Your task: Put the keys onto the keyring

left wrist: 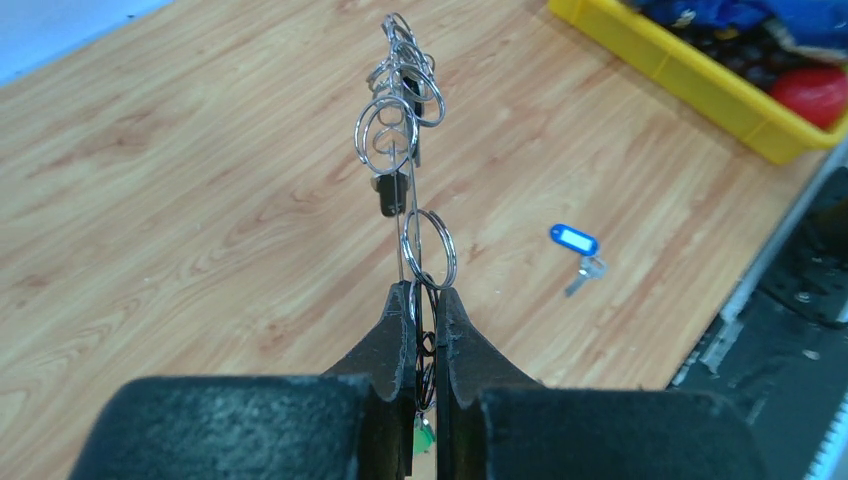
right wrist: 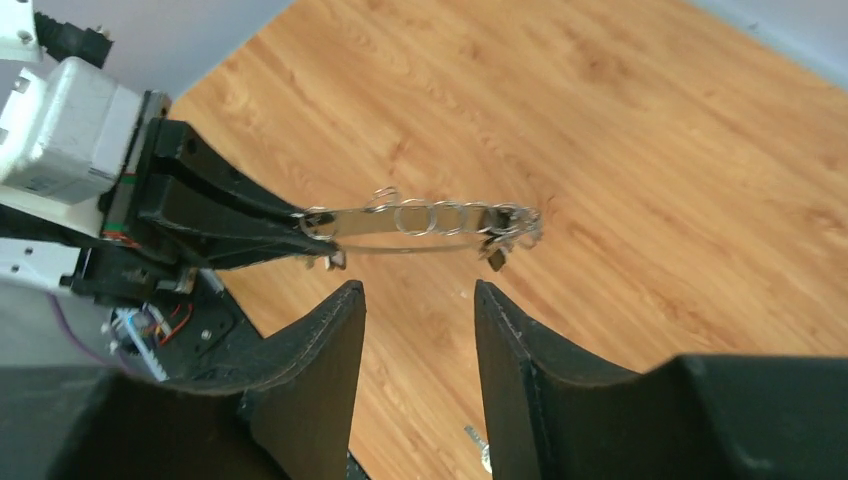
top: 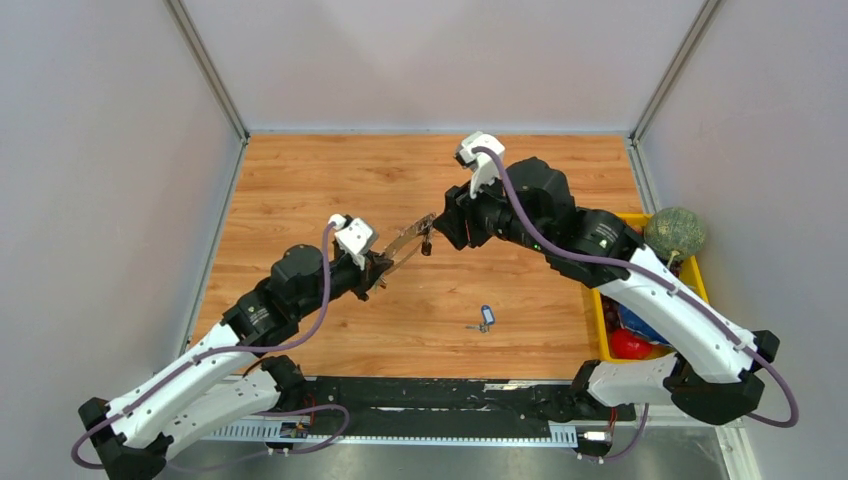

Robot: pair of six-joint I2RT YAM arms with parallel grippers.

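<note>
Left gripper (left wrist: 422,300) pinching keyring (right wrist: 360,222) (held aloft), right gripper (right wrist: 418,295) parted, opposite.

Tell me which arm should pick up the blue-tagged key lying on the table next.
Right. The right end effector is open and empty; the left end effector is shut on the keyring, holding it up. The blue-tagged key lies nearer the right arm.

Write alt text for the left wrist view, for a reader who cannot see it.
The left gripper is shut on the keyring, a thin hoop seen edge-on, rising from its jaws with small rings and a dark-headed key hung along it. A blue-tagged key lies on the wooden table, a yellow bin at upper right.
</note>
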